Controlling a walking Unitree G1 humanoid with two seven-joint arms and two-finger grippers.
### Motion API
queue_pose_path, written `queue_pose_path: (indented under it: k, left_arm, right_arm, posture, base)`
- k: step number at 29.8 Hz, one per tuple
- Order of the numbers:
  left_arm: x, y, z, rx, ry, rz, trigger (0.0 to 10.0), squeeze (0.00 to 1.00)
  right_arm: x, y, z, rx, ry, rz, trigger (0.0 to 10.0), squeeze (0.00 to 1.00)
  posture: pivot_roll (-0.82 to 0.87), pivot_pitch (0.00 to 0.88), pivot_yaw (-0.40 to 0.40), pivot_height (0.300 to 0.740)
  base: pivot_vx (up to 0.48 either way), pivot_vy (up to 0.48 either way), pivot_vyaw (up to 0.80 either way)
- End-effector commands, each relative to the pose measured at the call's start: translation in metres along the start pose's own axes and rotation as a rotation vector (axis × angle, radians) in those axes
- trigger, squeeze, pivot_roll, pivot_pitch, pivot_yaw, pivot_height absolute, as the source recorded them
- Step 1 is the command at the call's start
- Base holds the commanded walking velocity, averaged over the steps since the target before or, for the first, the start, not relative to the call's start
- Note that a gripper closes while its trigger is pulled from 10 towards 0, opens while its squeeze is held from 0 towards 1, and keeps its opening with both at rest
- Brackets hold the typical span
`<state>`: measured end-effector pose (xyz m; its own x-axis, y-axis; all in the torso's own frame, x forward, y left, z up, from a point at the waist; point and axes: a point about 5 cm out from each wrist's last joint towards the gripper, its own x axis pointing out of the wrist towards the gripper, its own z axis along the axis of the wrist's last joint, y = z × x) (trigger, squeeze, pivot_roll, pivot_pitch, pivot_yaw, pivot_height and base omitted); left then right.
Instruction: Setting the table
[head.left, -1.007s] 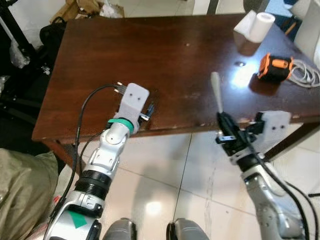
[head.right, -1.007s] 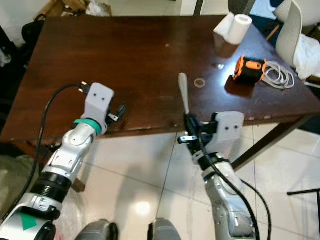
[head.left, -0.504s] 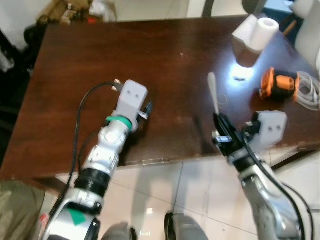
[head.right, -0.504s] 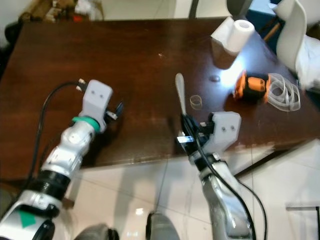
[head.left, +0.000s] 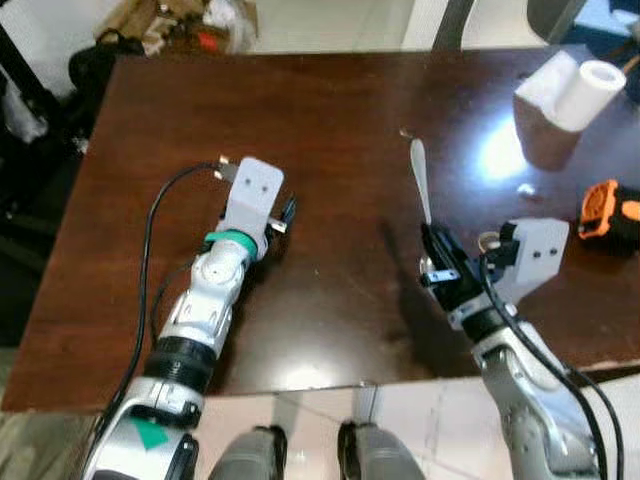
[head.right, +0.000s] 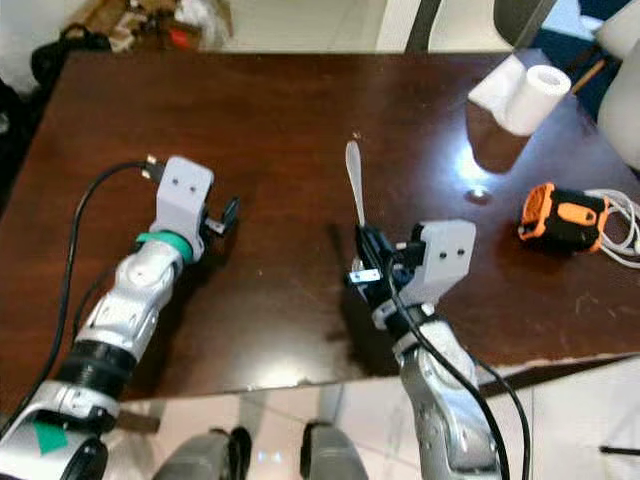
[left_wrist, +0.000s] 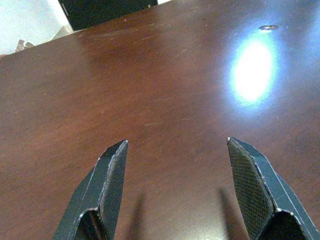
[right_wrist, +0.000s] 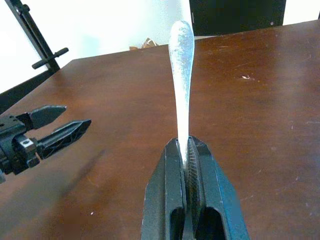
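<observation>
Right gripper (head.right: 362, 252) clamped on roughly level silver utensil handle (head.right: 354, 180) above dark table (head.right: 280, 110), left gripper (left_wrist: 177, 172) fingers apart over bare wood further left.

Lighting: bright, from overhead. Glare patches on the dark table (head.left: 330, 130). Focus sharp; soft shadows under both arms.

A: What kind of room is this?

B: A dark brown wooden worktop (head.left: 330, 110) fills most of the scene, polished enough to carry a bright white glare of light (head.left: 503, 150) near its far right side.

A: And the floor?

B: Pale glossy tiles (head.right: 560, 420) show below the near edge. Beyond the far edge lie cardboard clutter (head.left: 165, 20) and a dark bag (head.left: 95, 65) on the left.

A: Any other furniture?

B: A white chair (head.right: 620, 90) stands at the far right. A white wall (right_wrist: 100, 25) is behind the worktop.
</observation>
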<state>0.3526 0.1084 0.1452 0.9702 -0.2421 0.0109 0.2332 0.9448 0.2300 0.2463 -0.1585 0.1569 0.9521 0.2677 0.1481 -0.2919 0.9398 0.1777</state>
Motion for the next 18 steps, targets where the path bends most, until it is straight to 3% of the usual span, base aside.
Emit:
queue_pose_path:
  k: [1, 11, 17, 18]
  left_arm:
    - [-0.003, 0.000, -0.002, -0.004, -0.001, 0.007, 10.0, 0.00]
    - [-0.010, 0.010, -0.009, 0.010, 0.025, 0.020, 10.0, 0.00]
    - [-0.010, 0.013, -0.009, 0.015, 0.025, 0.021, 10.0, 0.00]
    - [-0.009, 0.013, -0.006, 0.024, 0.014, -0.003, 10.0, 0.00]
  right_arm:
    - [-0.002, 0.001, 0.001, 0.007, 0.002, 0.006, 10.0, 0.00]
    - [0.004, -0.024, 0.001, -0.029, 0.001, -0.113, 10.0, 0.00]
    - [0.006, -0.029, -0.001, -0.024, 0.006, -0.132, 10.0, 0.00]
    - [0.009, -0.031, -0.002, -0.065, 0.021, -0.105, 10.0, 0.00]
  posture:
    - [-0.03, 0.056, 0.037, 0.740]
    - [-0.01, 0.064, 0.052, 0.740]
    - [-0.01, 0.065, 0.053, 0.740]
    - [0.00, 0.080, 0.074, 0.740]
  base:
    - [0.000, 0.000, 0.00]
    - [0.000, 0.000, 0.00]
    - [0.000, 0.000, 0.00]
    - [0.000, 0.000, 0.00]
